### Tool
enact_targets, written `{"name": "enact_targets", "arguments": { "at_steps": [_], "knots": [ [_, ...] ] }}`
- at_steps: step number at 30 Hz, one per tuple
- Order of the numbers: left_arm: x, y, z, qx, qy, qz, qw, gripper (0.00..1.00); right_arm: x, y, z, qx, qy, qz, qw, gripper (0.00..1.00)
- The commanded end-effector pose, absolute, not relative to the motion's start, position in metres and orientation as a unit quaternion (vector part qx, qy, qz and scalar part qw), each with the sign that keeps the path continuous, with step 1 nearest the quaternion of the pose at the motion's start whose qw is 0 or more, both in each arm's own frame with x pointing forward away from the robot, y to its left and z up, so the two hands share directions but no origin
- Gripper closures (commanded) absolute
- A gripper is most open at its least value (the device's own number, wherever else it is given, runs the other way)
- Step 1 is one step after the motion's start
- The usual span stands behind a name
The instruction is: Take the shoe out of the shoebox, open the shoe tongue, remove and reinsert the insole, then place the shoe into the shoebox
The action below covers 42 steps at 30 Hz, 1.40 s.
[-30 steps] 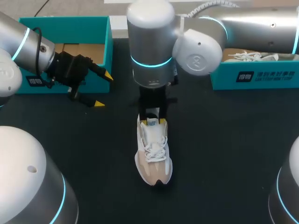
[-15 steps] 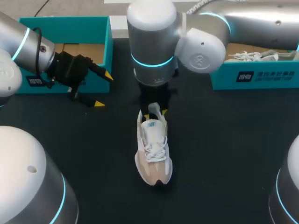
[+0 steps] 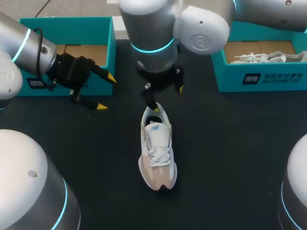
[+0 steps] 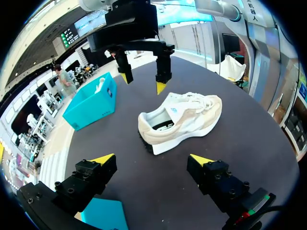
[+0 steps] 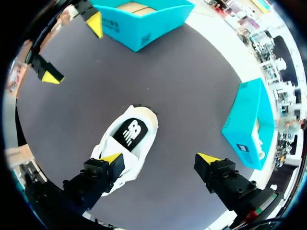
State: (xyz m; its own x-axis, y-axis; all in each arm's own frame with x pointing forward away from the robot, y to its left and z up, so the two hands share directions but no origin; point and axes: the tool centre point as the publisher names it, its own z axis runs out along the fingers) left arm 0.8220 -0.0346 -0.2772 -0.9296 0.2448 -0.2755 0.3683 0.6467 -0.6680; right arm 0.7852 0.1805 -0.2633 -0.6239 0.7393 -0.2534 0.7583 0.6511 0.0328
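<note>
**Right tool backs off the shoe's heel**

The right tool (image 3: 166, 98), released and carrying nothing, has risen clear of the shoe (image 3: 157, 153). The shoe lies on the table (image 3: 230, 143), its insole (image 5: 130, 132) apparently still inside, so removal looks unfinished. The left tool (image 3: 106, 92) hangs spread beside the shoebox (image 3: 67, 21).

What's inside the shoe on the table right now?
A dark insole lies inside the shoe, seen through the heel opening. Its front part is hidden under the tongue and laces.
</note>
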Motion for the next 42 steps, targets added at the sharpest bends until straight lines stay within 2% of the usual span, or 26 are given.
{"name": "enact_targets", "arguments": {
  "at_steps": [1, 5, 8, 13, 26, 27, 28, 29, 30, 34, 42],
  "knots": [
    [0.821, -0.035, -0.277, 0.169, 0.904, -0.384, 0.081, 0.0, 0.783, 0.193, -0.263, 0.417, 0.896, -0.055, 0.143, 0.0],
    [0.821, -0.035, -0.277, 0.169, 0.904, -0.384, 0.081, 0.0, 0.783, 0.193, -0.263, 0.417, 0.896, -0.055, 0.143, 0.0],
    [0.821, -0.035, -0.277, 0.169, 0.904, -0.384, 0.081, 0.0, 0.792, 0.206, -0.27, 0.247, 0.958, -0.07, 0.127, 0.0],
    [0.821, -0.035, -0.277, 0.169, 0.904, -0.384, 0.081, 0.0, 0.801, 0.206, -0.283, 0.141, 0.979, -0.091, 0.113, 0.0],
    [0.821, -0.035, -0.277, 0.169, 0.904, -0.384, 0.081, 0.0, 0.831, 0.206, -0.325, 0.004, 0.99, -0.075, 0.117, 0.0],
    [0.821, -0.035, -0.277, 0.169, 0.904, -0.384, 0.081, 0.0, 0.832, 0.204, -0.329, 0.004, 0.991, -0.075, 0.11, 0.02],
    [0.821, -0.035, -0.277, 0.169, 0.904, -0.384, 0.081, 0.0, 0.833, 0.203, -0.333, 0.003, 0.991, -0.074, 0.109, 0.2],
    [0.821, -0.035, -0.277, 0.169, 0.904, -0.384, 0.081, 0.0, 0.833, 0.203, -0.337, 0.005, 0.992, -0.069, 0.105, 0.33],
    [0.821, -0.035, -0.277, 0.169, 0.904, -0.384, 0.081, 0.0, 0.834, 0.203, -0.339, 0.0, 0.993, -0.066, 0.102, 0.39],
    [0.821, -0.035, -0.277, 0.169, 0.904, -0.384, 0.081, 0.0, 0.838, 0.205, -0.349, -0.001, 0.993, -0.063, 0.1, 0.5],
    [0.821, -0.035, -0.277, 0.169, 0.904, -0.384, 0.081, 0.0, 0.843, 0.208, -0.359, -0.001, 0.994, -0.066, 0.091, 0.56]
  ]
}}
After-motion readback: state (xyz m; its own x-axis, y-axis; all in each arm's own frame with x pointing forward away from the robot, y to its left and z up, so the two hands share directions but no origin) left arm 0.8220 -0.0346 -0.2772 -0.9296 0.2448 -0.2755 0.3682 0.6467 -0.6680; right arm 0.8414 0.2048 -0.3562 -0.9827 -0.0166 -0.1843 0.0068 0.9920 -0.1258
